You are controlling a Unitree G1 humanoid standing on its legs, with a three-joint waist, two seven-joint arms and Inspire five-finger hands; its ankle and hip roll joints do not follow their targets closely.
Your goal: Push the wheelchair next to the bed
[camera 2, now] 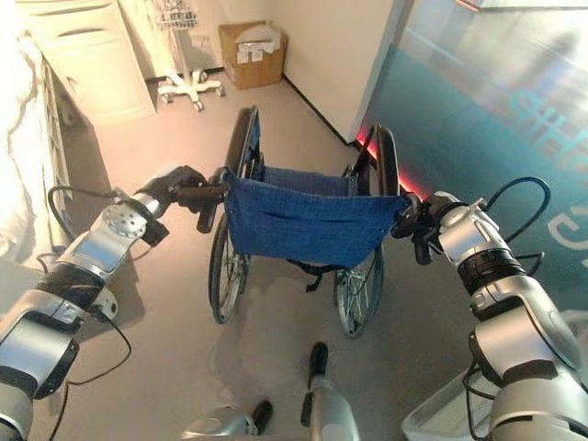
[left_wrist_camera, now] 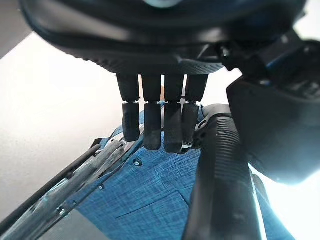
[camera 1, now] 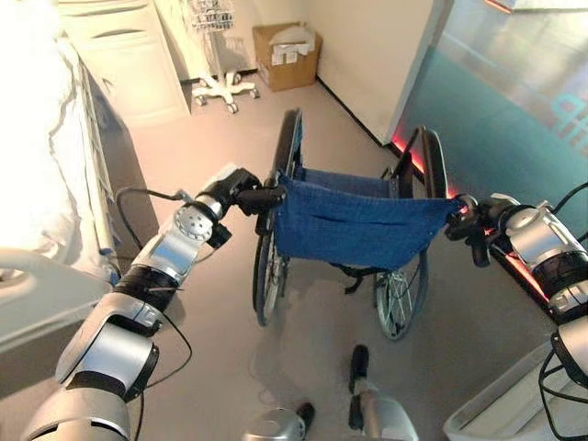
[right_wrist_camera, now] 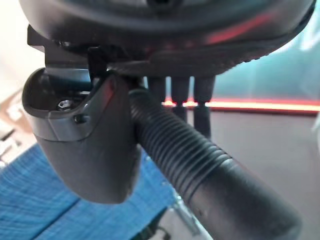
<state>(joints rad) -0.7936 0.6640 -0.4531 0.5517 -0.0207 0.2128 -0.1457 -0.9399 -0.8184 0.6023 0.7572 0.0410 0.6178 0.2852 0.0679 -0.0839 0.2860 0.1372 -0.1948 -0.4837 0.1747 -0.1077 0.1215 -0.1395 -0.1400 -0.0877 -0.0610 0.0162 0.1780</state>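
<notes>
The wheelchair, with a blue cloth back and black wheels, stands in the middle of the floor with its back towards me. My left hand is on its left push handle, the ribbed black grip lying between thumb and fingers. My right hand is closed round the right push handle, the thumb lying over it. The bed, with white bedding and a side rail, runs along the left, about a chair's width from the wheelchair.
A white cabinet, a wheeled stand base and a cardboard box stand at the far wall. A teal wall with a red glowing strip is close on the right. A white bin sits at lower right.
</notes>
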